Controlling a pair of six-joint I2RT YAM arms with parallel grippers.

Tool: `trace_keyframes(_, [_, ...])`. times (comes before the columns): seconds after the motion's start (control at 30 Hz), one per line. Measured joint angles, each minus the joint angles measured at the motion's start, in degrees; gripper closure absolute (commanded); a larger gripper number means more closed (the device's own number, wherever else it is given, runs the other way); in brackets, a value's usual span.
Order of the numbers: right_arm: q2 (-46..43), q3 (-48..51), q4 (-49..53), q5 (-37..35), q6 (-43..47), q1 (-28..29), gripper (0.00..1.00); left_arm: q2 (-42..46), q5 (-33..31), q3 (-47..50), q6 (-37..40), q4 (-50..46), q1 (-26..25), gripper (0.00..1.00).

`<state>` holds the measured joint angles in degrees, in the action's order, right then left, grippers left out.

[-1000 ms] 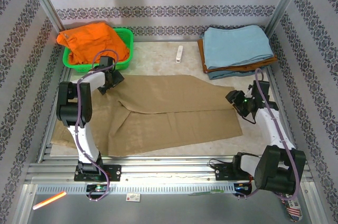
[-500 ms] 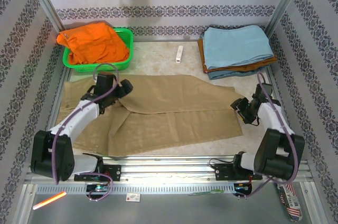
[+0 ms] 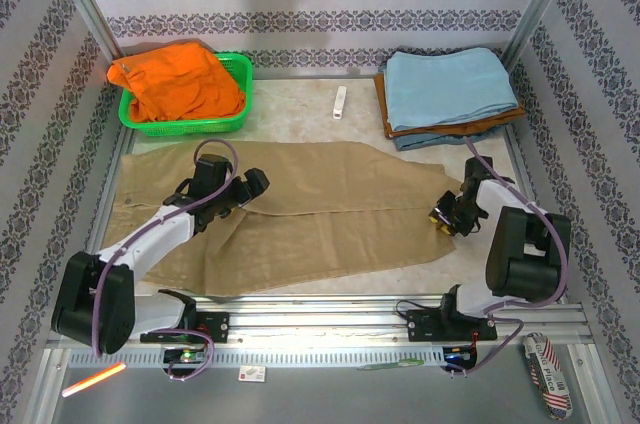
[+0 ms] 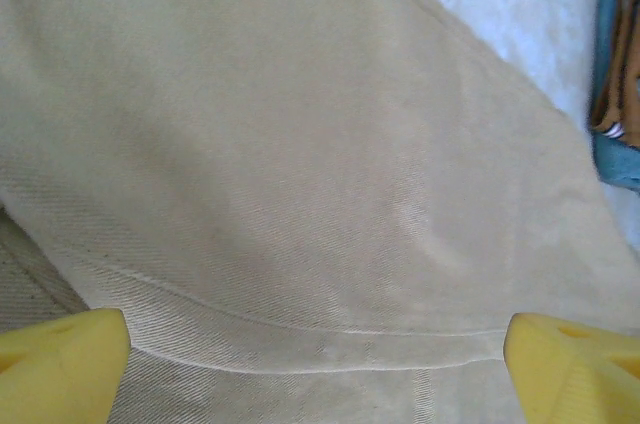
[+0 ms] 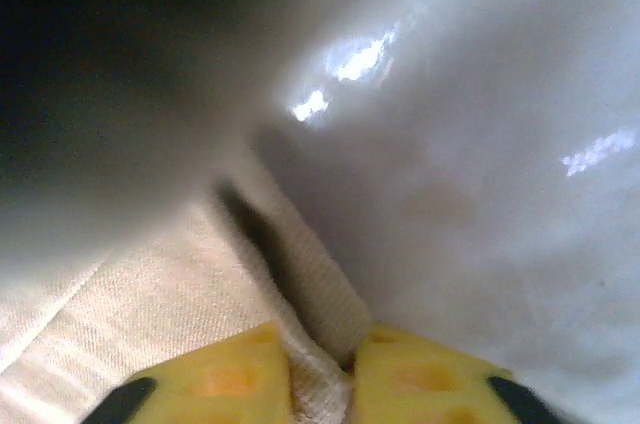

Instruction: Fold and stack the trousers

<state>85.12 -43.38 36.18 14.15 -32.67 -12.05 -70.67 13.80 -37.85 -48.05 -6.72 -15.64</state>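
The khaki trousers (image 3: pixel 330 204) lie spread flat across the table, waist end to the left and leg ends to the right. My left gripper (image 3: pixel 255 182) hovers over their left-middle part, open, its yellow fingertips (image 4: pixel 60 364) wide apart with a fabric seam between them and nothing gripped. In the left wrist view the tan cloth (image 4: pixel 300 174) lies smooth under the left gripper (image 4: pixel 315 369). My right gripper (image 3: pixel 440 216) sits at the right leg end. In the right wrist view it (image 5: pixel 322 374) is shut on the hem edge of the trousers (image 5: pixel 120 304).
A green basket (image 3: pixel 240 122) holding an orange garment (image 3: pixel 175 79) stands at the back left. A stack topped by light-blue folded cloth (image 3: pixel 445 89) sits at the back right. A small white object (image 3: pixel 339 102) lies on the table between them. Patterned walls enclose the table.
My left arm swung up and right, over the trousers, opening slightly wider. My right gripper moved down to the leg end and shut on the hem. The left cloth lies flatter.
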Motion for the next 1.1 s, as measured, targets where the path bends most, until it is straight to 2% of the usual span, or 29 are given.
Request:
trace_keyframes(0.07, [-2.34, 0.2, 1.33, -1.25, -0.52, 0.33, 1.0, 0.02, 0.39, 0.0, 0.0, 0.44, 0.0, 0.03])
trace_keyframes(0.23, [-14.64, 0.37, 6.97, -5.88, -2.12, 0.17, 1.0, -1.25, 1.51, 0.0, 0.15, 0.85, 0.35, 0.03])
trace_keyframes(0.4, [-25.22, 0.37, 12.92, -9.46, -3.96, -3.21, 1.0, -3.58, 2.32, 0.0, -0.02, 2.71, 0.37, 0.04])
trace_keyframes(0.43, [-25.7, 0.37, 13.86, -9.84, -4.22, -4.2, 0.98, -4.22, 2.47, 0.0, -0.17, 3.23, 0.37, 0.04])
trace_keyframes(0.47, [-25.57, 0.37, 14.67, -9.9, -4.55, -4.9, 0.89, -4.81, 2.49, 0.0, -0.31, 3.65, 0.37, 0.04])
trace_keyframes(0.6, [-23.3, 0.94, 15.63, -9.27, -5.95, -5.46, 0.83, -6.19, 2.47, 0.0, -0.48, 4.24, 0.46, 0.03])
trace_keyframes(0.63, [-22.77, 1.33, 15.69, -9.03, -6.05, -5.46, 0.76, -6.23, 2.45, 0.0, -0.52, 4.24, 0.68, 0.03])
trace_keyframes(0.8, [-22.88, 2.27, 16.39, -8.0, -6.19, -5.42, 0.73, -6.23, 1.81, -0.13, -1.14, 4.2, 1.9, 0.03])
trace_keyframes(0.83, [-23.45, 2.08, 16.61, -7.76, -6.14, -4.98, 0.7, -6.27, 1.73, -0.46, -1.16, 4.09, 1.88, 0.03])
trace_keyframes(0.9, [-24.65, 0.39, 17.51, -7.96, -6.05, -3.26, 0.61, -6.99, 1.44, -2.1, -1.11, 3.56, 1.81, 0.03])
trace_keyframes(1.0, [-23.34, -5.81, 17.16, -8.76, -5.11, -0.42, 0.57, -10.03, 0.52, -6.21, -0.94, 3.45, 1.73, 0.03])
trace_keyframes(1.1, [-16.61, -12.57, 14.64, -9.94, -2.84, -0.07, 0.38, -14.75, -1.29, -10.47, 0.04, 2.99, 1.77, 0.03])
